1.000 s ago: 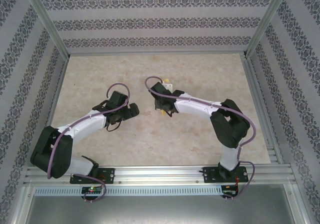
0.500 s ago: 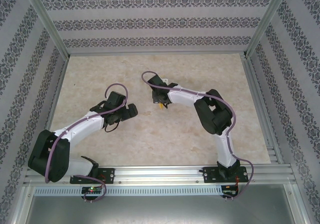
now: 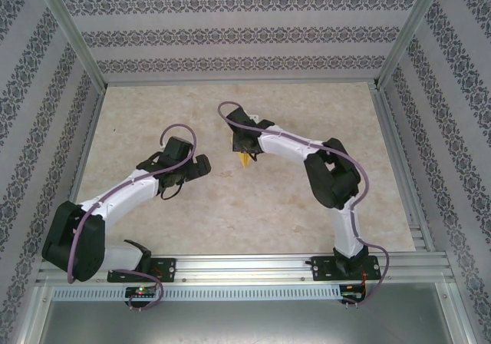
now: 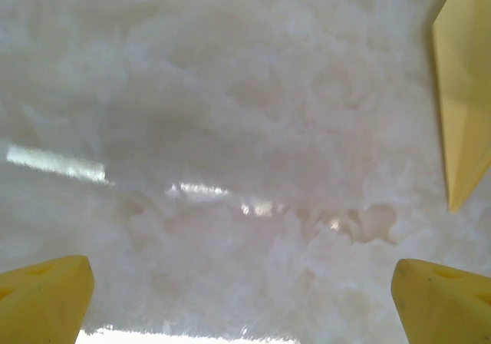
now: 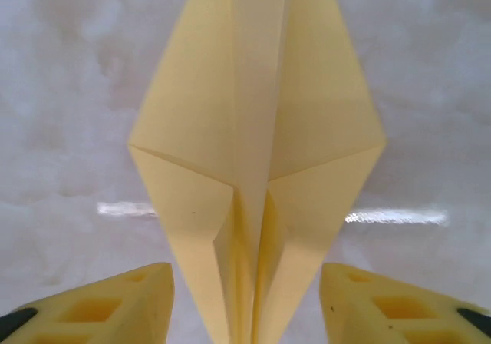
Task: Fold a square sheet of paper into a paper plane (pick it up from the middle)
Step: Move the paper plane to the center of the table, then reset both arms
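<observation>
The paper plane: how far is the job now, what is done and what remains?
Done: the paper plane already has angled folds and a centre crease. In hand: the right gripper straddles it, jaws open. The left gripper is open over the table. Left: perhaps only pressing creases.

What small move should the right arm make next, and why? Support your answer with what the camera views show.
Probably back the right gripper straight off the paper plane, without closing. The plane already looks folded into a dart, the fingers straddle its near end with gaps either side, and the left gripper is open, off to one side.
</observation>
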Tool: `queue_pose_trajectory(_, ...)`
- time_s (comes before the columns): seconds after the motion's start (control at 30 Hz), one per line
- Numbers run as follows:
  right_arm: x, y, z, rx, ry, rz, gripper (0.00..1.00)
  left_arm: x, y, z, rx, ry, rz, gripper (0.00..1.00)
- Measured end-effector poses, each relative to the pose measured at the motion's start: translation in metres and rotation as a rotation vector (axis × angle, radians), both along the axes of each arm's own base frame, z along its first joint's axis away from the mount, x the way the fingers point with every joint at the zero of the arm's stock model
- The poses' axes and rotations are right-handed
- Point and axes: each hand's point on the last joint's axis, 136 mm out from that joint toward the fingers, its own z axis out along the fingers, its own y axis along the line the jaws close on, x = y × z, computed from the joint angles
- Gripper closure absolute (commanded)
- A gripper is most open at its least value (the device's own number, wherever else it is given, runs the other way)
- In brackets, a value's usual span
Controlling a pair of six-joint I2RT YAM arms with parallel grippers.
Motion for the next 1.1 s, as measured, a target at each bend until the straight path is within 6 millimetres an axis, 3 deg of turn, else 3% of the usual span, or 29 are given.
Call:
queue_pose_trajectory(0.1,-0.002,-0.008,0.062,0.068,-0.103,-0.022,0.17,0.016,0.007,0.022,0.036,-0.076,0.016,0.00)
queue_pose_trajectory(0.2,-0.009,-0.036,0.120,0.103,-0.224,-0.059,0.03,0.028,0.025,0.045,0.083,-0.160,0.055,0.00)
queue_pose_trajectory(0.3,-0.017,-0.088,0.160,0.082,-0.348,-0.146,0.02,0.034,0.055,0.069,0.154,-0.246,0.114,0.00)
queue_pose_trajectory(0.37,-0.024,-0.129,0.168,0.043,-0.398,-0.214,0.02,0.038,0.075,0.085,0.204,-0.312,0.163,0.00)
queue_pose_trajectory(0.43,-0.031,-0.178,0.164,-0.015,-0.426,-0.305,0.02,0.040,0.096,0.092,0.258,-0.360,0.215,0.00)
queue_pose_trajectory(0.5,-0.040,-0.229,0.153,-0.077,-0.436,-0.410,0.02,0.038,0.118,0.088,0.317,-0.380,0.265,0.00)
queue_pose_trajectory(0.6,-0.058,-0.296,0.126,-0.161,-0.440,-0.552,0.02,0.028,0.146,0.058,0.385,-0.353,0.321,0.00)
queue_pose_trajectory(0.7,-0.075,-0.338,0.098,-0.245,-0.435,-0.624,0.02,0.015,0.165,0.029,0.437,-0.309,0.333,0.00)
queue_pose_trajectory(0.87,-0.078,-0.361,0.066,-0.338,-0.424,-0.610,0.02,0.023,0.173,0.030,0.472,-0.383,0.301,0.00)
queue_pose_trajectory(0.97,-0.071,-0.362,0.054,-0.374,-0.439,-0.567,0.02,0.034,0.174,0.032,0.472,-0.454,0.273,0.00)
queue_pose_trajectory(1.1,-0.061,-0.356,0.046,-0.382,-0.490,-0.496,0.02,0.047,0.162,0.015,0.475,-0.490,0.159,0.00)
